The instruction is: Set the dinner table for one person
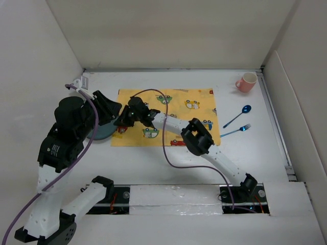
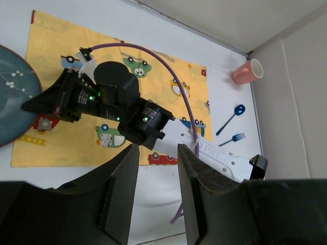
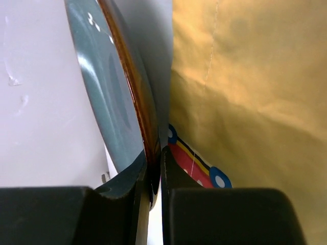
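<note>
A blue-grey plate (image 1: 103, 133) with a brown rim lies at the left edge of the yellow car-patterned mat (image 1: 179, 109) on the white dinner table (image 1: 153, 163). My left arm hides part of it. My right gripper (image 1: 121, 125) reaches across the mat and is shut on the plate's rim. The right wrist view shows the rim (image 3: 148, 127) pinched between the fingers of the right gripper (image 3: 153, 159). My left gripper (image 1: 107, 109) hovers above the plate's far side. In its own view the left gripper (image 2: 157, 155) is open and holds nothing.
A pink cup (image 1: 247, 81) stands upright at the back right. A blue spoon (image 1: 239, 116) and a blue fork (image 1: 236, 131) lie right of the mat. Beige walls close in the table on three sides. A purple cable (image 1: 164, 148) loops over the right arm.
</note>
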Controlling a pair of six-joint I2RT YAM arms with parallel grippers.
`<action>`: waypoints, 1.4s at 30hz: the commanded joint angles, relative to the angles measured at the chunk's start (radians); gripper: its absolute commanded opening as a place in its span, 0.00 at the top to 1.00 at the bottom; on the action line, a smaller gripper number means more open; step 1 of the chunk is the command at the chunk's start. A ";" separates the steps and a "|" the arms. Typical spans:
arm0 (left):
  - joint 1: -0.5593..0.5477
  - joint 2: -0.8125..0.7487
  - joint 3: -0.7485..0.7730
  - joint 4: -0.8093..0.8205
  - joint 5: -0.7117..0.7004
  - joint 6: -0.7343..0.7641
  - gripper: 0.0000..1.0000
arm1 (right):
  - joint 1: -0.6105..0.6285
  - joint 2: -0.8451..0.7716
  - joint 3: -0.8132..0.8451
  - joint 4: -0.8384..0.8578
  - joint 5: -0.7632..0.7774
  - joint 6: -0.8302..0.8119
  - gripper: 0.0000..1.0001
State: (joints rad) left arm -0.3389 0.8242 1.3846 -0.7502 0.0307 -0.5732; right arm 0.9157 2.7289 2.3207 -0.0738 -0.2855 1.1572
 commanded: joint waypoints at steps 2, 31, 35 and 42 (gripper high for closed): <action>-0.003 0.029 0.094 0.025 -0.084 0.025 0.66 | -0.014 -0.156 0.017 0.296 -0.131 0.088 1.00; -0.003 0.349 0.148 0.328 -0.037 0.044 0.60 | -0.557 -0.970 -1.001 -0.015 -0.498 -0.366 1.00; -0.003 0.346 0.094 0.365 -0.037 0.045 0.60 | -0.580 -0.904 -1.021 0.025 -0.530 -0.378 1.00; -0.003 0.349 0.059 0.376 -0.045 0.067 0.60 | -0.598 -0.834 -0.982 0.040 -0.520 -0.384 1.00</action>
State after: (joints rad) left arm -0.3393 1.1885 1.4471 -0.4343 -0.0189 -0.5236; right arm 0.3241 1.9392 1.2629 -0.1719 -0.6868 0.7700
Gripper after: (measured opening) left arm 0.400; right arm 0.136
